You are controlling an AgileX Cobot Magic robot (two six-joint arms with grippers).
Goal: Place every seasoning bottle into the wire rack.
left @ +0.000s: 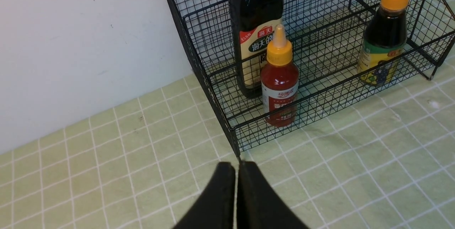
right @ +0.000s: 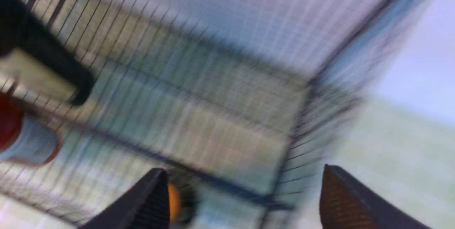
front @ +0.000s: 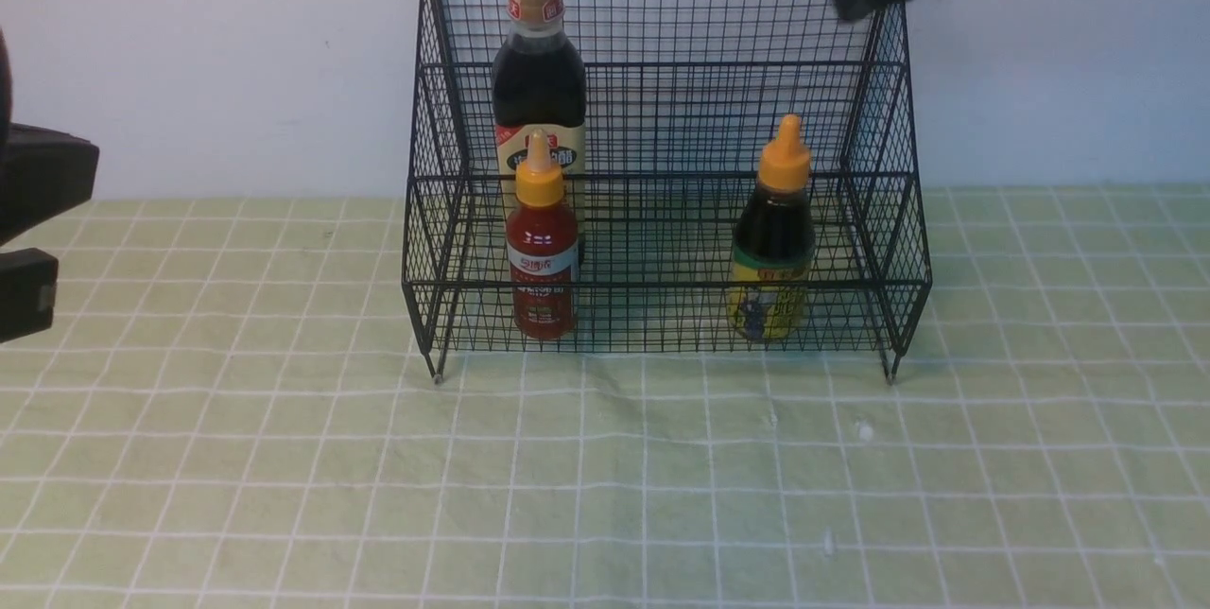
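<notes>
A worktop [front: 284, 458] fills the lower part of the front view, covered to every edge by a pale green cloth [front: 1040, 514] printed with a grid of thin white lines. The cloth lies mostly flat, with faint creases [front: 614, 393] near the middle. A plain white wall [front: 236, 51] rises along the worktop's far edge. A small white speck [front: 864, 431] sits on the cloth right of centre. A second white fleck [front: 828, 543] lies closer to the near edge. A tiny dark spot [front: 328, 233] marks the cloth near the far edge, left of centre. The left wrist view shows a faint scuff [left: 111, 26] on the wall.
</notes>
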